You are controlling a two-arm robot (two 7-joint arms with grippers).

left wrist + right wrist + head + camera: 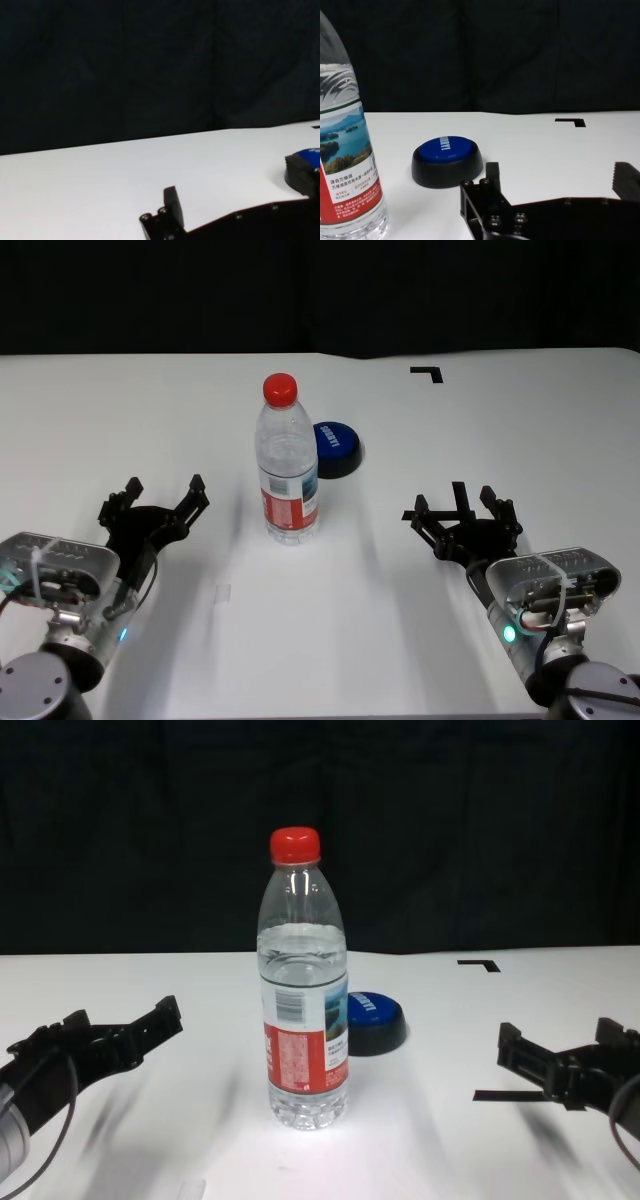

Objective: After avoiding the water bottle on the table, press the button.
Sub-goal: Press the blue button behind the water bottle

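You see the bottle (288, 462) upright just near-left of the button (335, 448), with both grippers, left (163, 495) and right (462, 509), spread open and holding nothing.

Both arms end in silver-grey wrist housings with a small green light and white cable ties. The left gripper (160, 498) and right gripper (462, 508) are black, with toothed fingers and visible screws.

Button (372, 1018) partly hidden behind water bottle (304, 985) from the chest. Bottle top cropped in right wrist view. Button lettering unreadable.
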